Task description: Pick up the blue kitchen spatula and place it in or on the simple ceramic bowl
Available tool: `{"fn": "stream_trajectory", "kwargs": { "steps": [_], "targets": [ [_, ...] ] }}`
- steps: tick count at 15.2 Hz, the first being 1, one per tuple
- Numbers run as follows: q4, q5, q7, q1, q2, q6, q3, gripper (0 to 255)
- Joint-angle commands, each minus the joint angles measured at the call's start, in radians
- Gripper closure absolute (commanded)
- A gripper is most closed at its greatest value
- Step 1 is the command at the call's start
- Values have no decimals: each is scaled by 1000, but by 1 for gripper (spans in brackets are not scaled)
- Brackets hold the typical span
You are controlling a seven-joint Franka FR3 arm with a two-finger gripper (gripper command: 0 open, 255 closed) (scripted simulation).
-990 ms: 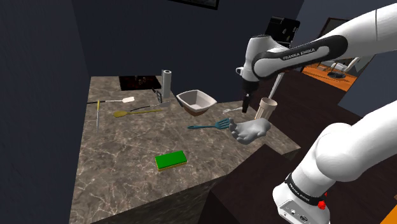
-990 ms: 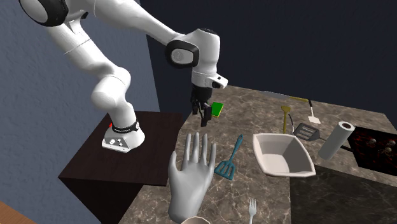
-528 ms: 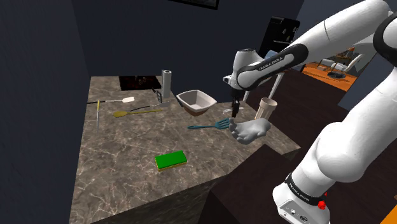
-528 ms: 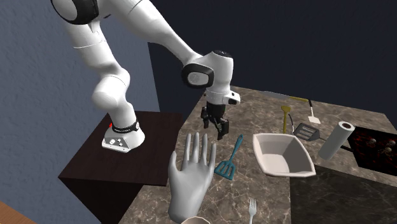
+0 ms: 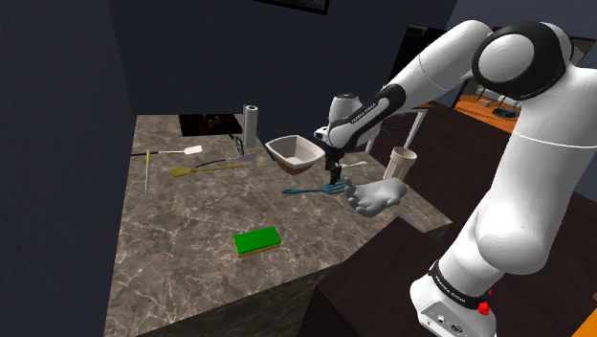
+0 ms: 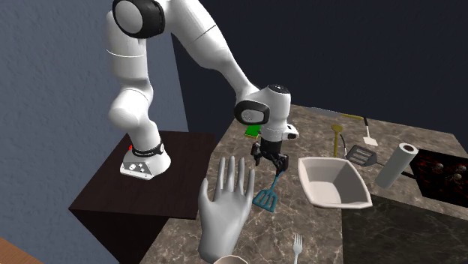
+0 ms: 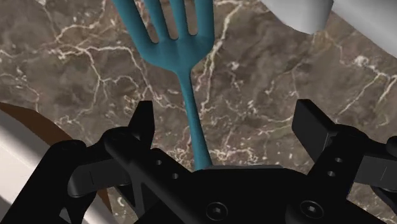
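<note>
- Dark band on the forearm (image 5: 368, 108): white lettering runs along it, too small to make out.
- Dark ring at the arm's base (image 5: 453, 284): a short line of white lettering, also illegible.
- No text, brand or number can actually be read anywhere.

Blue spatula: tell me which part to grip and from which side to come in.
Grip the blue spatula by its thin handle, just behind the slotted head, coming straight down from above. It lies flat on the marble counter, and the narrow handle runs between the fingers of the open pincer, while the head is probably too wide. Mind the grey hand lying close beside it.
</note>
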Motion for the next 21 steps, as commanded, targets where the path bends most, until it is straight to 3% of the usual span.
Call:
{"fn": "stream_trajectory", "kwargs": {
  "steps": [1, 5, 12, 20, 21],
  "targets": [
    [43, 31, -76, -11, 74, 37, 24, 0],
    [132, 68, -187, -41, 203, 88, 79, 0],
    [148, 81, -197, -57, 291, 160, 91, 0],
    [150, 82, -197, -59, 298, 165, 92, 0],
    [150, 82, -197, -59, 298, 165, 92, 255]
  ]
}}
